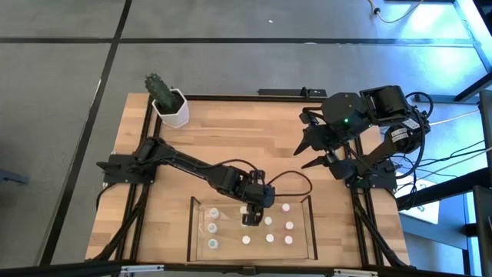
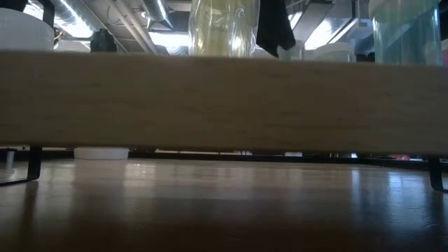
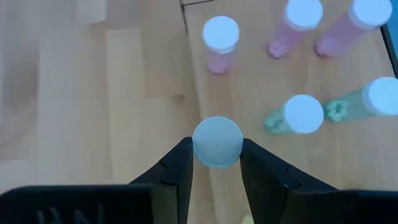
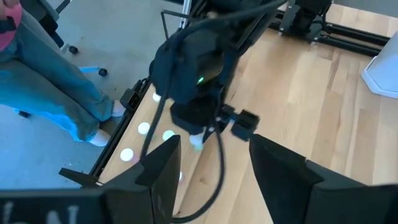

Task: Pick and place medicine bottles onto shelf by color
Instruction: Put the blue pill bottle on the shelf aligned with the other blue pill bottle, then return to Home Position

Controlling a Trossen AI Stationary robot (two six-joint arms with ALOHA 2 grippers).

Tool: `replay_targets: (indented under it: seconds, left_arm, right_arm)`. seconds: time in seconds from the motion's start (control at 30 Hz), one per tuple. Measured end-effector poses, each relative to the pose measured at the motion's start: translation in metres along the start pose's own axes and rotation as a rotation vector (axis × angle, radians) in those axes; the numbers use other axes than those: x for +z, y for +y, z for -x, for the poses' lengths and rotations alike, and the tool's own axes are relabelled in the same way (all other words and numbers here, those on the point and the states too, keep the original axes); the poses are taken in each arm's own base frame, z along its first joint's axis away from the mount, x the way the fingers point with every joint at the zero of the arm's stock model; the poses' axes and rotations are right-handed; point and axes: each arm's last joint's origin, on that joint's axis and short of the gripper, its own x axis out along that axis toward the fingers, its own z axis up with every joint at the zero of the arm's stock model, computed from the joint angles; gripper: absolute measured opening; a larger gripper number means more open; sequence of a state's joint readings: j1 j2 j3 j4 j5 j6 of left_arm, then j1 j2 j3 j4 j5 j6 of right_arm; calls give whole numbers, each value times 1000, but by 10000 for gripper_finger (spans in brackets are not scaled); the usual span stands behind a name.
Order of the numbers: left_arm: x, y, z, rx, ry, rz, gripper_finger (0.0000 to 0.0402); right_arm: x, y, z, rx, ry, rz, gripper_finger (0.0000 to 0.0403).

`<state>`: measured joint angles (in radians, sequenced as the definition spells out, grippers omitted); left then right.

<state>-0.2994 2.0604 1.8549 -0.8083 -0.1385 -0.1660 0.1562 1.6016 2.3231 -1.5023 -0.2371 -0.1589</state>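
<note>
The left gripper [image 3: 216,163] hangs over the shelf [image 1: 311,223], its two dark, wedge-shaped fingers [image 3: 175,171] pressed against either side of a round pale cap, so it is clamped on one medicine bottle [image 3: 217,142] and holds it upright from above. Judging by the pose, the cap is taken at its widest part because the ribbed rim gives the smooth fingers something to bite on, and the bottle hangs straight so it can be set down on its base. Beyond the fingertips stand three pink translucent bottles [image 3: 220,42] with white caps, and off to one side of the fingers two greenish translucent ones [image 3: 297,116]; each colour is grouped together, which fits sorting by colour. The shelf is a flat, light wooden board raised on thin black legs, matte and fine-grained like the table [image 1: 231,131] around it. In the high view, other bottles sit in tidy rows on both sides of the gripper. The right gripper [image 4: 211,165] waits well away over the table's far right part, its fingers spread and empty. A white hexagonal pot with a cactus [image 1: 169,104] stands at the far corner.
</note>
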Motion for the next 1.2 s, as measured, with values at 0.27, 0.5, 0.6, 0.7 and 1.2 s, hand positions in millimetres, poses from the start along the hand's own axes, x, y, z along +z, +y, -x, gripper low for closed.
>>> replay_targets:
  seconds: [0.27,0.5,0.6,0.7,1.2]
  left_arm:
    - [-4,-11,-24,-37,22,-11,108]
    - [-4,-14,-28,-38,19,-13,108]
    - [-4,-14,-28,-38,16,-13,111]
    - [-4,-15,-28,-39,16,-10,122]
    - [-1,-16,-27,-66,-8,0,183]
  right_arm:
    - [0,0,0,-1,-4,1,194]
    - [0,0,0,-1,-4,1,194]
    - [1,0,0,-2,-9,2,194]
    - [1,0,0,-2,-12,3,194]
    - [2,0,0,-3,-18,4,194]
